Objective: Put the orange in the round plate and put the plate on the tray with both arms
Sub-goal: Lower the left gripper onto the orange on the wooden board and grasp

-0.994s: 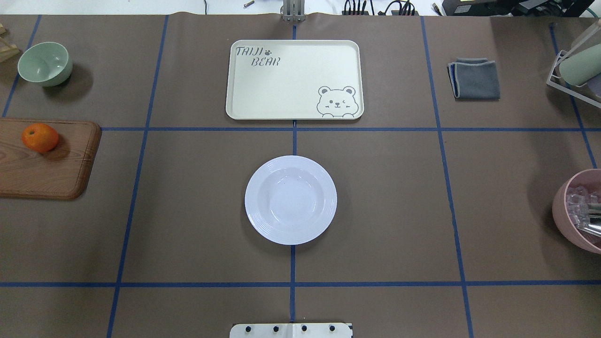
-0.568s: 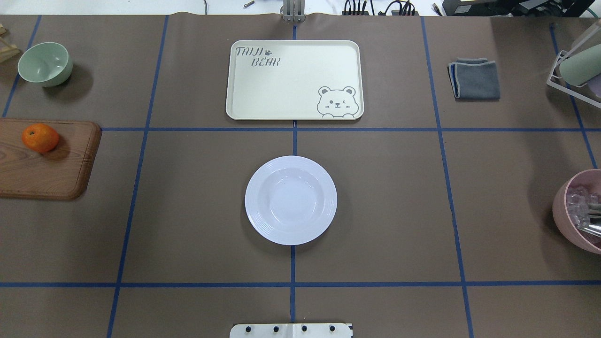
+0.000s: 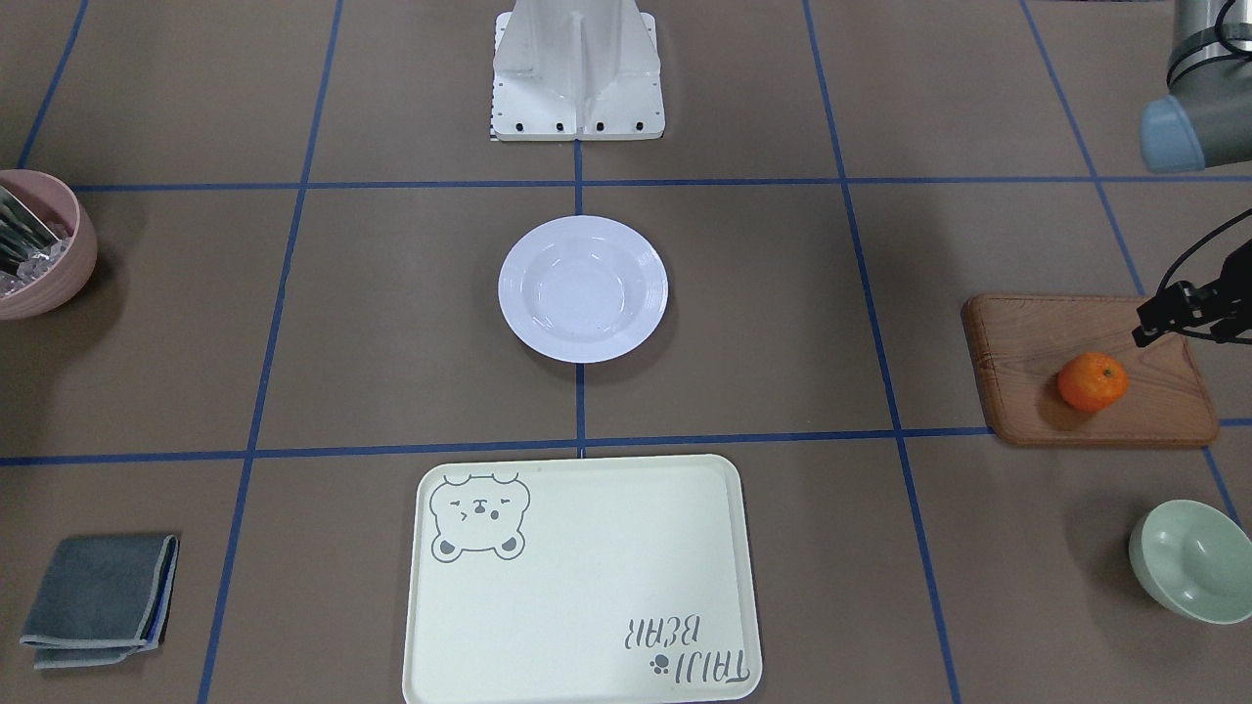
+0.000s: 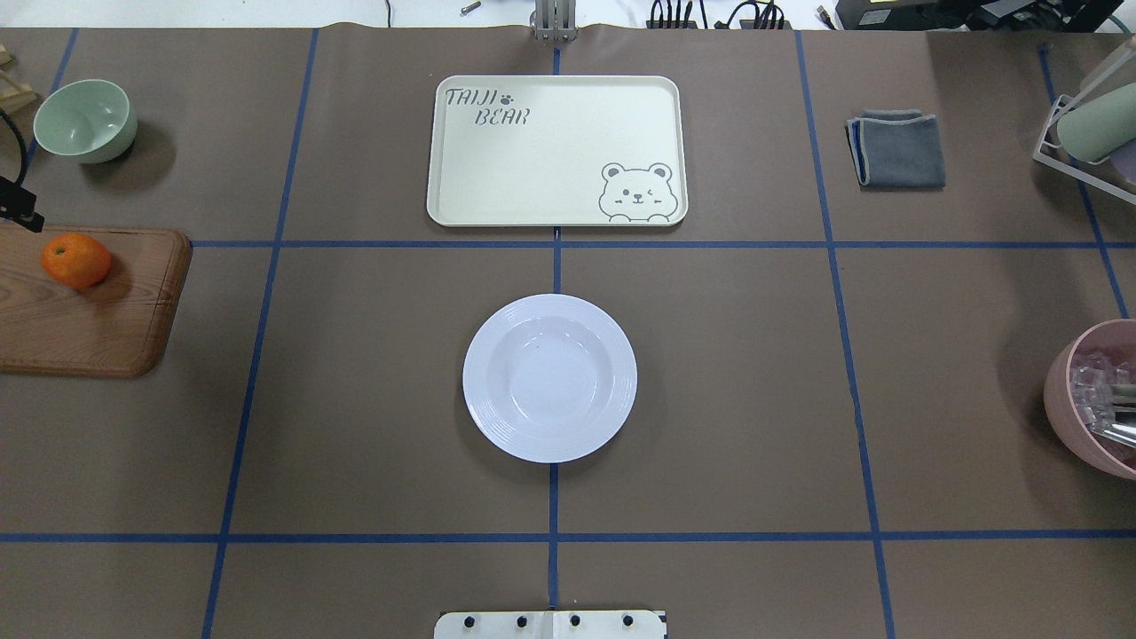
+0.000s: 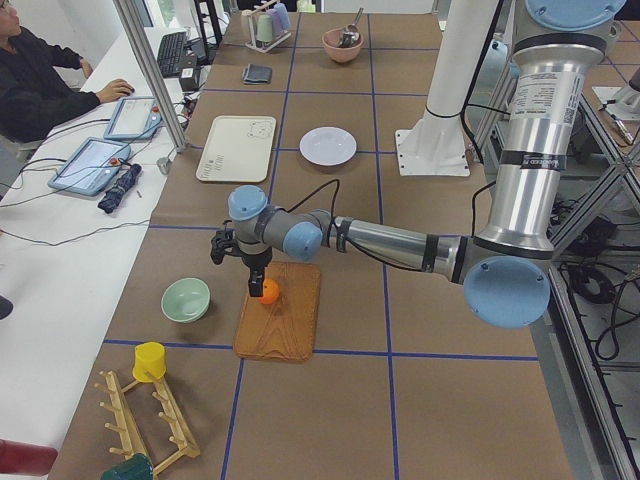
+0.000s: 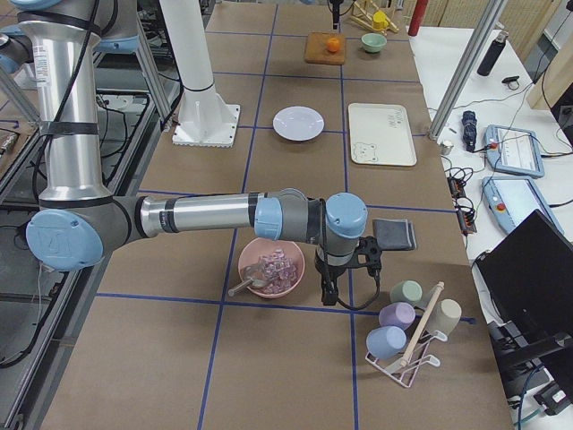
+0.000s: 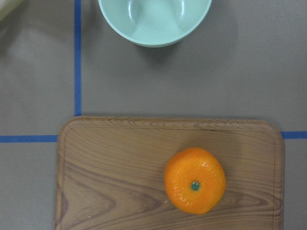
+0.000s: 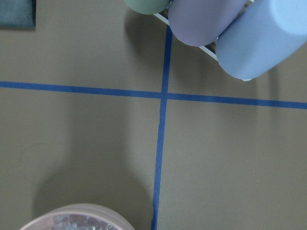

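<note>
The orange lies on a brown wooden board at the table's left end, and in the left wrist view the orange sits stem up, with no fingers showing. In the exterior left view my left gripper hangs just above the orange; it is open. The white round plate stands empty at the table's middle. Beyond it lies the cream bear tray, also empty. My right gripper hangs at the far right end beside a pink bowl; it is open.
A pale-green bowl stands behind the board. A pink bowl with clear pieces is at the right edge, a folded grey cloth at the back right, and a cup rack near the right arm. A person sits at a side desk.
A black part of the left arm has come into the overhead view at the left edge, just behind the orange. The plate, the tray and the orange have not moved.
</note>
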`<state>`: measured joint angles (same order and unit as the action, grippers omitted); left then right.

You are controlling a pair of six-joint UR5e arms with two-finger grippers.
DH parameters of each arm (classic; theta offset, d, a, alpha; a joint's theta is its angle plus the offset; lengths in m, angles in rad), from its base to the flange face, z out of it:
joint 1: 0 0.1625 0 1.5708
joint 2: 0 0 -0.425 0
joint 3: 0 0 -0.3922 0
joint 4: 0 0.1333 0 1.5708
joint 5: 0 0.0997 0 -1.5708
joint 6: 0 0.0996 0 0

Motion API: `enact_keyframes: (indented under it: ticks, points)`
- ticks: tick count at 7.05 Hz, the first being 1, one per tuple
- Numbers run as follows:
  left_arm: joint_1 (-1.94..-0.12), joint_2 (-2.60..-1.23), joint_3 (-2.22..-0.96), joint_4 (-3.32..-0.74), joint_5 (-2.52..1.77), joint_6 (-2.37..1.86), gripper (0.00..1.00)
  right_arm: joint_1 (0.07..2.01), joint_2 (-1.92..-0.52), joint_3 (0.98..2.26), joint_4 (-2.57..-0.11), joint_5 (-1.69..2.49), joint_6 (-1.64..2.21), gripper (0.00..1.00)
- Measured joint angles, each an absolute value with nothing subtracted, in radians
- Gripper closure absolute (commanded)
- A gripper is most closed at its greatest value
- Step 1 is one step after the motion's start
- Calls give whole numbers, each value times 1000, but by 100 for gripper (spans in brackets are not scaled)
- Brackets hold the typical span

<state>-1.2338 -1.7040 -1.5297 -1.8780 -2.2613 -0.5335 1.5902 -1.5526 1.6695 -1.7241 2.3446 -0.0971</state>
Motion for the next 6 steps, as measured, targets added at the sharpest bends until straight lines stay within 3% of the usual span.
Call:
enact_keyframes:
  ticks: [2,6]
  points:
    - [-1191,-1742,-1443,-1977,-2259,-620,2,1589,-1550,1670,-1717,2348,-2,0]
    - [-1137,-1754,-1409,-1995,-2204,-642,2,1589,-1548,1668,-1718,2354,41,0]
